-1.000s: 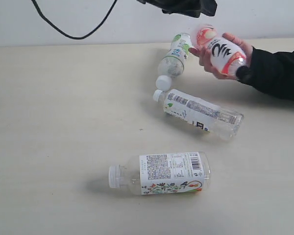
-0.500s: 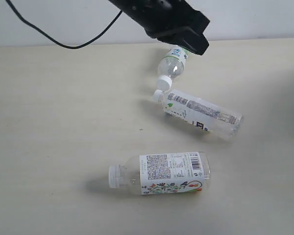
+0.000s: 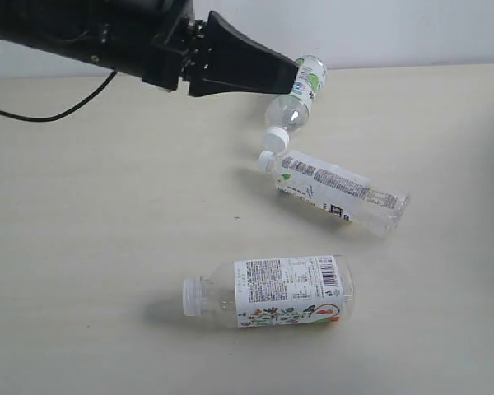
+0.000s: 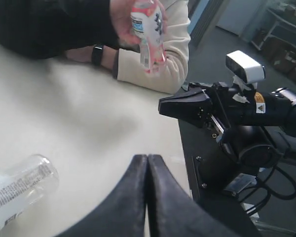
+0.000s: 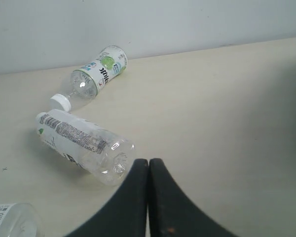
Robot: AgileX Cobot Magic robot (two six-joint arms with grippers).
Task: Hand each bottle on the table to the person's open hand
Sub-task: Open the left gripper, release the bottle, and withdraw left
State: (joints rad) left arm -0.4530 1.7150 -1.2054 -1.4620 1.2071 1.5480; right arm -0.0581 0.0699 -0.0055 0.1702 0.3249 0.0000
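- We see red-label bottle gripped in person's hand, off surface; we judge that handover done.
- Three remain, lying on sides, easy to straddle.
- Barcode bottle as landmark: green-label bottle just beyond its cap, caps nearly touching; floral bottle well apart, nearer camera.
- Left jaws pressed shut, empty, tip by green-label bottle's base.
- Right jaws shut, empty.
- We judge jaws must open for next pick.

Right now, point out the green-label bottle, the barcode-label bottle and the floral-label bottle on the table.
green-label bottle (image 3: 289, 111), exterior view, on the clear part between label and cap.
barcode-label bottle (image 3: 329, 186), exterior view, on the middle of its label.
floral-label bottle (image 3: 286, 288), exterior view, on the middle of its label.
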